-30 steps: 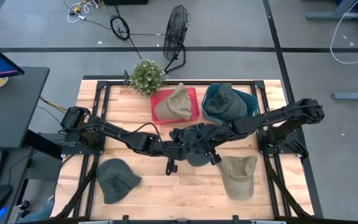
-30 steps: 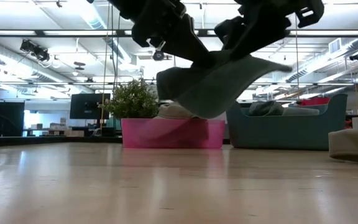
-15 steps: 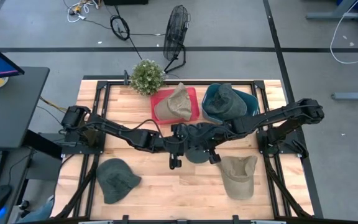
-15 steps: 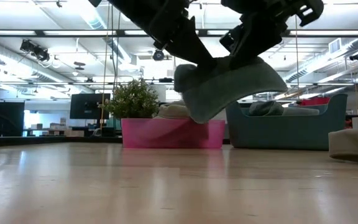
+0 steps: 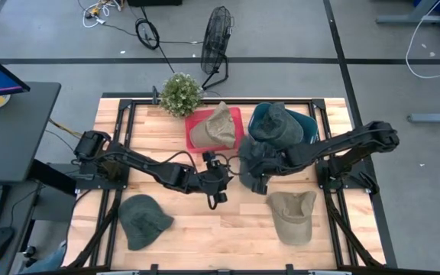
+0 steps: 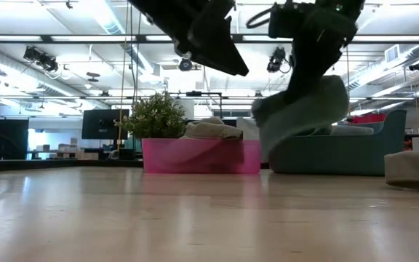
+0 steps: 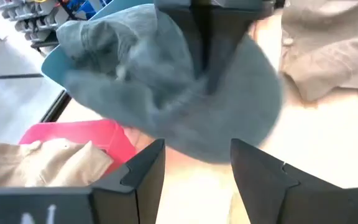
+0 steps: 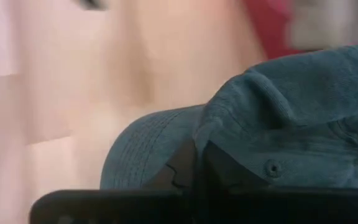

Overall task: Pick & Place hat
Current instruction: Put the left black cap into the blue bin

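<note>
A grey-blue hat hangs in the air near the table's middle, with my right gripper shut on it. In the low view the hat droops below that gripper, clear of the wood. My left gripper stands open just left of the hat and touches nothing. In its wrist view the gripper has its fingers wide apart, with the hat beyond them. My right gripper pinches the hat between its two shut fingers, about where the brim meets the crown. The fingers come from the table's right side, slanting down. The hat is lifted clear and sags below the hold.
A pink bin with a tan hat and a teal bin with a dark hat stand at the far side. A green hat lies near left, a tan cap near right. A potted plant stands at the far edge.
My left gripper has opened, let go of the hat and moved a little toward the table's far side. My right gripper has shut on the hat and carried it toward the right and far side, nearer the teal bin. The hat, earlier spread between both grippers, now droops from the right one.
</note>
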Robot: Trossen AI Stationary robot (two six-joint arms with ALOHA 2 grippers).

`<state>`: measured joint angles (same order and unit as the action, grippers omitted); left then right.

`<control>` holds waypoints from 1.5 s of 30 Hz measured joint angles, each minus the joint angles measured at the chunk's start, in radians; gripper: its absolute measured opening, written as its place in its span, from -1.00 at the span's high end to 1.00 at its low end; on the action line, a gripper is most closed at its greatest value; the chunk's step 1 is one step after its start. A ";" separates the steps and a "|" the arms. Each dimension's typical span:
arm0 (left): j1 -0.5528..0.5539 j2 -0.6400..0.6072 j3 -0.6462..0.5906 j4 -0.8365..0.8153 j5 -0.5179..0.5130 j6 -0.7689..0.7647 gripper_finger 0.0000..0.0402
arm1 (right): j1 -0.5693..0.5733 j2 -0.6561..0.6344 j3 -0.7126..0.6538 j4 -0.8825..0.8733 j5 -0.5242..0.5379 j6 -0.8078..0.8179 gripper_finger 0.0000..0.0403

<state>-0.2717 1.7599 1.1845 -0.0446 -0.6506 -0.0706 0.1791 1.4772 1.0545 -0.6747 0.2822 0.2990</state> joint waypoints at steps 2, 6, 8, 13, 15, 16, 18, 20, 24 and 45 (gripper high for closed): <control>-0.002 0.000 0.001 -0.009 -0.001 -0.019 0.09 | 0.001 -0.022 0.002 -0.009 0.101 0.024 0.95; -0.002 0.000 0.001 -0.034 -0.001 -0.053 0.12 | 0.000 -0.086 0.045 -0.098 0.295 0.070 0.95; -0.002 0.000 0.001 -0.040 -0.001 -0.057 0.12 | -0.001 -0.121 0.061 -0.151 0.421 0.122 0.95; -0.002 0.000 0.001 -0.044 0.000 -0.057 0.12 | -0.020 -0.204 0.065 -0.268 0.629 0.301 0.95; -0.002 0.000 0.001 -0.044 0.000 -0.057 0.12 | -0.040 -0.213 0.065 -0.340 0.676 0.411 0.94; -0.002 0.000 0.001 -0.044 0.000 -0.057 0.12 | -0.054 -0.214 0.065 -0.378 0.707 0.479 0.94; -0.002 0.000 0.001 -0.044 0.000 -0.057 0.12 | -0.086 -0.213 0.055 -0.444 0.755 0.626 0.94; -0.002 0.000 0.001 -0.048 0.000 -0.057 0.12 | -0.128 -0.211 0.021 -0.450 0.780 0.753 0.94; -0.002 0.000 0.001 -0.050 0.000 -0.057 0.12 | -0.226 -0.202 -0.081 -0.342 0.784 0.869 0.94; 0.000 0.000 0.000 -0.088 0.000 -0.102 0.12 | -0.382 -0.183 -0.505 0.419 0.544 0.745 0.91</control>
<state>-0.2714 1.7596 1.1847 -0.1326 -0.6502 -0.1726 -0.2024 1.2937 0.5494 -0.2557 0.8264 1.0441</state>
